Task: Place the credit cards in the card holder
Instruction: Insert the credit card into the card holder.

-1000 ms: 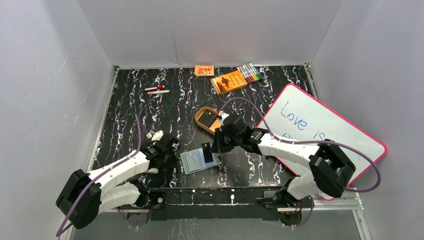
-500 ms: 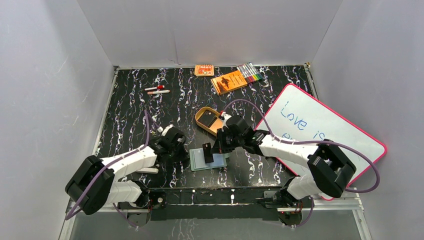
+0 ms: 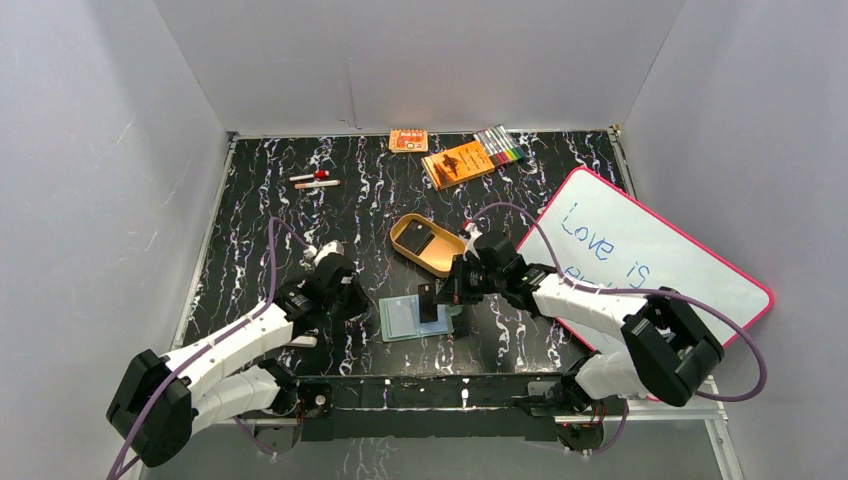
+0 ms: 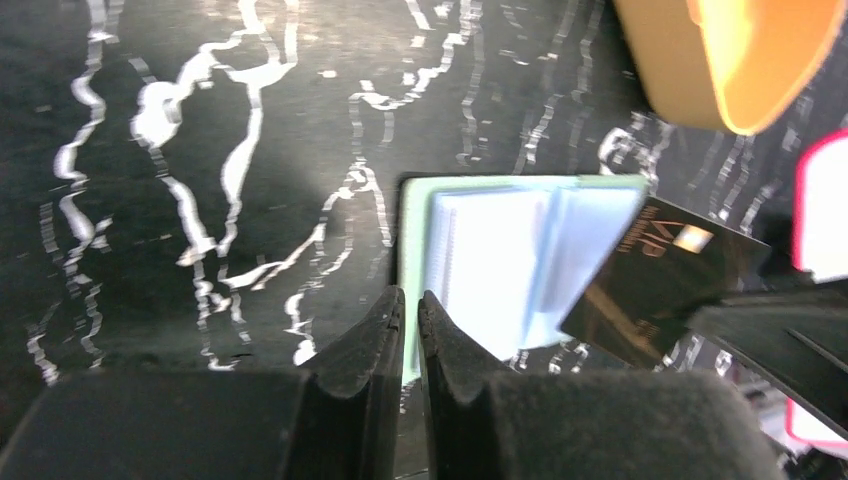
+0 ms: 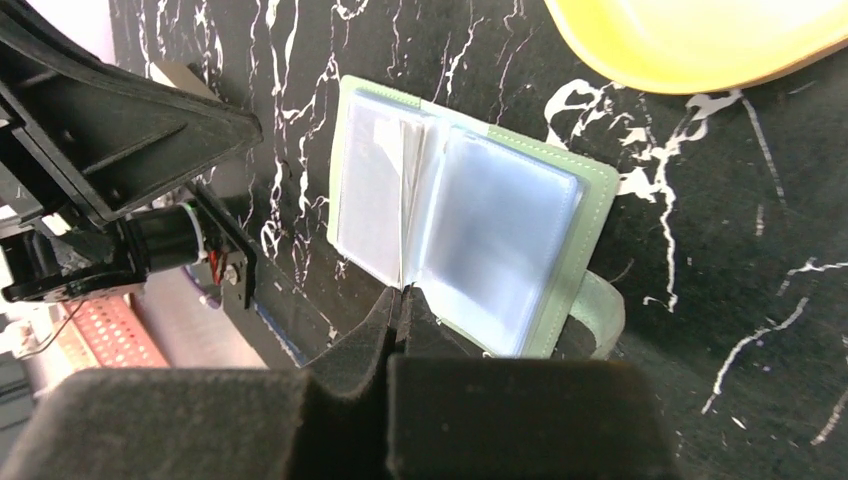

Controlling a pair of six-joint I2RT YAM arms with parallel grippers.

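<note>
While the right hand (image 5: 399,300) clamps a credit card (image 4: 655,285) on edge, the open card holder (image 5: 480,240) lies just beneath it

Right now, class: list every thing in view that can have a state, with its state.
card holder, open, lying flat, pockets up.
credit card, gripped, tilted over the holder, not yet in a pocket.
right claw, shut on the credit card.
left claw, almost shut, empty.
tan tray, holds another dark card.
whiteboard, written on.
</note>
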